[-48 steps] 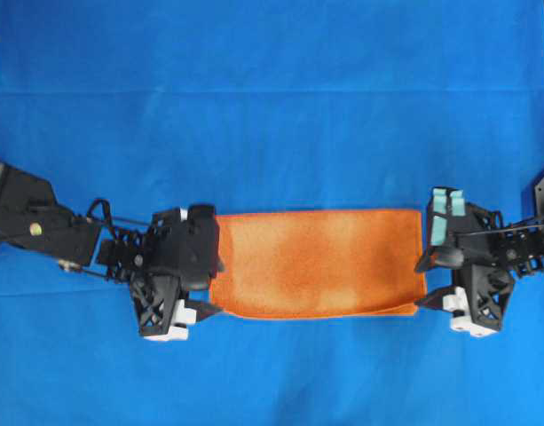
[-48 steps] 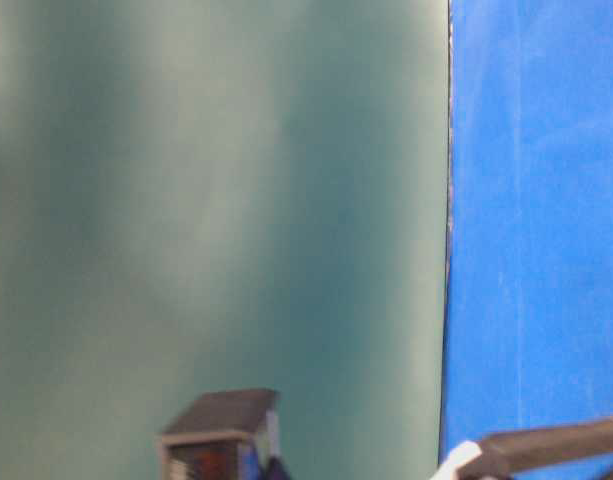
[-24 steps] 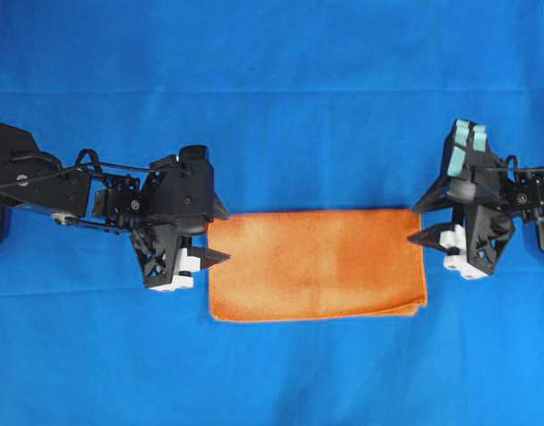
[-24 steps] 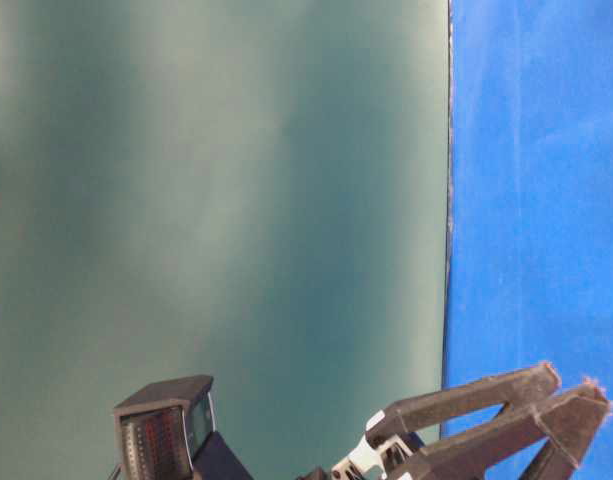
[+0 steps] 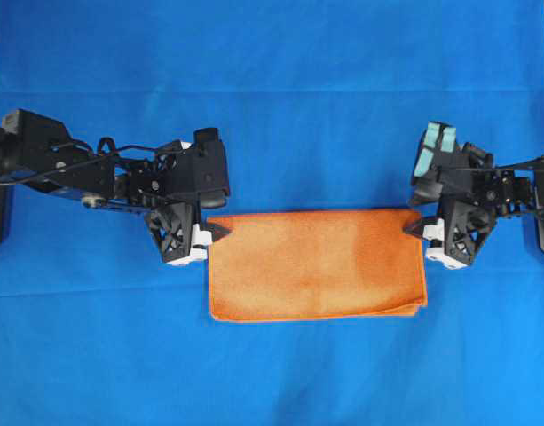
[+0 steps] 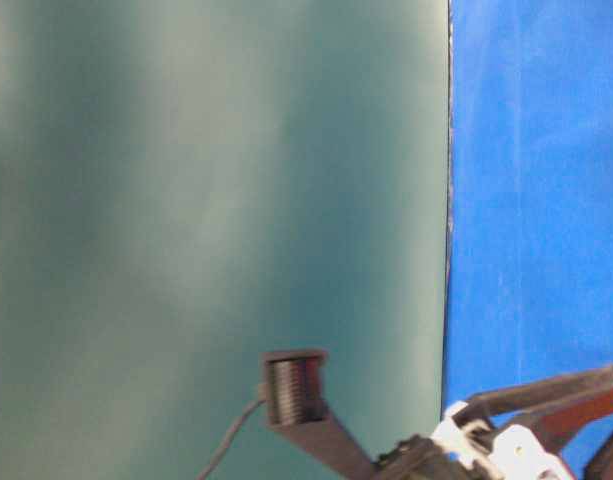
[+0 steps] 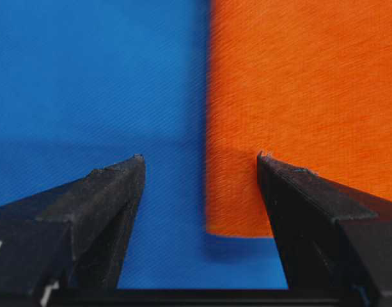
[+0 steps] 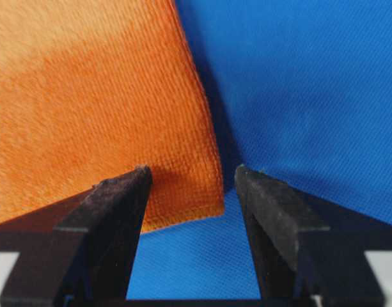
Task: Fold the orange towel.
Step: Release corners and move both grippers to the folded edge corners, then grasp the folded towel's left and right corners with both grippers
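Note:
The orange towel (image 5: 316,264) lies flat on the blue cloth as a wide rectangle, folded in half, with its layered edges showing at the near right corner. My left gripper (image 5: 215,232) is at the towel's far left corner, open. In the left wrist view that corner of the orange towel (image 7: 247,192) sits between the spread fingers of the left gripper (image 7: 201,160). My right gripper (image 5: 413,229) is at the far right corner, also open. In the right wrist view the corner of the orange towel (image 8: 189,185) lies between the fingers of the right gripper (image 8: 192,171).
A large blue cloth (image 5: 272,106) covers the whole table. The table-level view shows a green wall (image 6: 206,200), the blue cloth (image 6: 536,200) at the right, and blurred arm parts (image 6: 526,420) along the bottom.
Both grippers have moved from the towel's short ends near its front edge to its far corners. They stayed open, and the towel stayed flat.

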`<state>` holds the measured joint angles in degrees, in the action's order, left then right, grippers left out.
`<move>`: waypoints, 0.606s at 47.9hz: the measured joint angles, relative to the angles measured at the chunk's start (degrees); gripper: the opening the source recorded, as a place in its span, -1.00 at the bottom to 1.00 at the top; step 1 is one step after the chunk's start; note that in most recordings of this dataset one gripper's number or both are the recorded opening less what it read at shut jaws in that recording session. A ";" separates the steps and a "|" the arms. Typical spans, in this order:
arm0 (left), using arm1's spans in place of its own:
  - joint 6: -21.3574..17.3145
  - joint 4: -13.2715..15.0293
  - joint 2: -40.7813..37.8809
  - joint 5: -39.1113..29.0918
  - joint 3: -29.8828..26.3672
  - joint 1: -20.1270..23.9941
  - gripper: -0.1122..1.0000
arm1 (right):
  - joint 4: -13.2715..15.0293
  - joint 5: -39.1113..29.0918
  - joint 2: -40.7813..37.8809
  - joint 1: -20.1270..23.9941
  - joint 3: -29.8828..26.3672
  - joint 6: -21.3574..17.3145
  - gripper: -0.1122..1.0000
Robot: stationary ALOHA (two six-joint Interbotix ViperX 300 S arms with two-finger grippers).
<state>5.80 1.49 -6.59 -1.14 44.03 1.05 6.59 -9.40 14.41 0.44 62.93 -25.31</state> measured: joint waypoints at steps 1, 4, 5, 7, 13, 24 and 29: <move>0.00 0.00 -0.35 0.00 0.00 0.09 0.34 | 0.00 0.00 -0.09 -0.09 0.00 0.00 0.26; 0.00 0.09 -0.97 0.26 0.00 0.00 0.34 | 0.09 0.09 -0.35 -0.09 0.09 -0.09 0.26; 0.00 0.00 -1.14 0.26 0.00 0.00 0.34 | 0.00 0.09 -0.44 0.00 0.18 0.00 0.26; -0.26 0.09 -1.41 0.35 0.00 0.00 0.34 | 0.00 0.09 -0.44 -0.09 0.26 0.00 0.26; -0.18 0.00 -1.49 0.44 0.18 0.00 0.34 | 0.09 0.18 -0.53 -0.18 0.44 0.00 0.26; -0.09 -0.09 -1.49 -0.88 0.00 0.44 0.10 | 0.09 0.44 -0.53 -0.18 0.53 0.18 -0.17; 0.26 -0.09 -1.41 -2.55 -0.44 0.88 -0.27 | 0.00 0.53 -0.53 -0.18 0.53 0.35 -0.68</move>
<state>6.06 1.41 -8.00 -3.69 43.59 1.93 6.59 -8.88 13.89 0.26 63.46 -24.96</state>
